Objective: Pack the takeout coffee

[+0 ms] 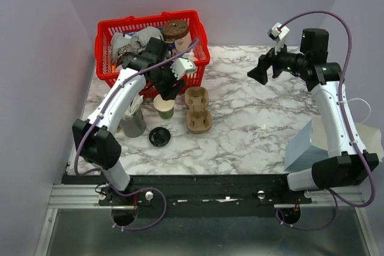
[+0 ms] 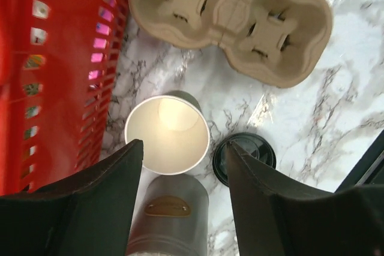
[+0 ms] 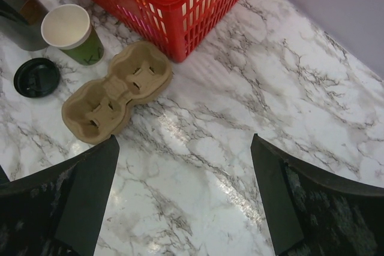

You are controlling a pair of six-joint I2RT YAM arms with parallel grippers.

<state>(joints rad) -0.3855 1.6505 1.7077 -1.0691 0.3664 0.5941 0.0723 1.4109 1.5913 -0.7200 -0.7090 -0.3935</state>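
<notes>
Top external view is showing little done so far. Nearest the bases, the black lid [image 1: 159, 136] is lying loose on the marble table [image 1: 252, 130], off its cup. Just beyond, the green cup [image 1: 164, 107] is standing upright and uncovered beside the empty cardboard carrier [image 1: 197, 110]. The left gripper [image 2: 183, 146] is hovering over the cup, jaws apart, gripping nothing. Farther back, the right gripper [image 3: 184, 141] is hanging wide open. Lidding and seating the cup are remaining, I judge.
</notes>
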